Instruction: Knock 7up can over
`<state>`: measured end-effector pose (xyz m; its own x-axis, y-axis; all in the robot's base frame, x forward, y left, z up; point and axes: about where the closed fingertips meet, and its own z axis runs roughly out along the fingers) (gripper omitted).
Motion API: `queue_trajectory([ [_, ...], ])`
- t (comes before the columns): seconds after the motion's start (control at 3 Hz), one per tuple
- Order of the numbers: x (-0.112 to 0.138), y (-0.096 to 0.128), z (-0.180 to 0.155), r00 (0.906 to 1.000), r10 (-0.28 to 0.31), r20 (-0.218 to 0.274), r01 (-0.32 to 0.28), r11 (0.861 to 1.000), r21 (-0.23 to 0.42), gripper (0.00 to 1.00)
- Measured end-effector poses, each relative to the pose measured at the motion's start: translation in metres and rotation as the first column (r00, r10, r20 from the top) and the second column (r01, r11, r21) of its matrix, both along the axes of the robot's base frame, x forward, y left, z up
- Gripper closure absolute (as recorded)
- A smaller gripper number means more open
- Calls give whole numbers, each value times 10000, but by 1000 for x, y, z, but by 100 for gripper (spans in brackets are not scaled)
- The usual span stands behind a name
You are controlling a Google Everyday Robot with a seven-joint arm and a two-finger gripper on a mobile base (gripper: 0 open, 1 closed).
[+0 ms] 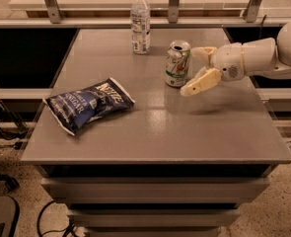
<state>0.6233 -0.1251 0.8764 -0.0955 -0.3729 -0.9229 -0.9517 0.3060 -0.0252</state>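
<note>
The cream-coloured two-finger pincer (192, 72) comes in from the right on a white, rounded arm (256, 58) and hangs just above the bench. Its fingers are spread wide and hold nothing: one finger (202, 54) points towards the upper rim of the can, and the other (200, 82) slants down and to the left beside the can's base. Just beside them, on the left, stands the small white-and-silver aluminium 7up can with green and red markings (177, 63). It is upright on the grey, flat-topped bench (155, 132), right of the middle and towards the back. Whether either finger touches it cannot be told. Behind and to the left of the can, near the rear edge, a taller clear plastic water bottle with a white cap (140, 21) stands upright. Well apart, on the left front part of the bench, lies a dark blue crinkled chip bag (88, 104).
</note>
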Motion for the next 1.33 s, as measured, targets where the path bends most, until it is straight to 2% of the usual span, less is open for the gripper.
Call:
queue_trajectory([
  [0.67, 6, 14, -5, 9997, 215, 78, -221, 9960, 861, 0],
  [1.0, 8, 18, -4, 9995, 276, 181, -295, 9930, 1140, 16],
  [1.33, 11, 21, -1, 9990, 303, 330, -348, 9889, 1447, 40],
])
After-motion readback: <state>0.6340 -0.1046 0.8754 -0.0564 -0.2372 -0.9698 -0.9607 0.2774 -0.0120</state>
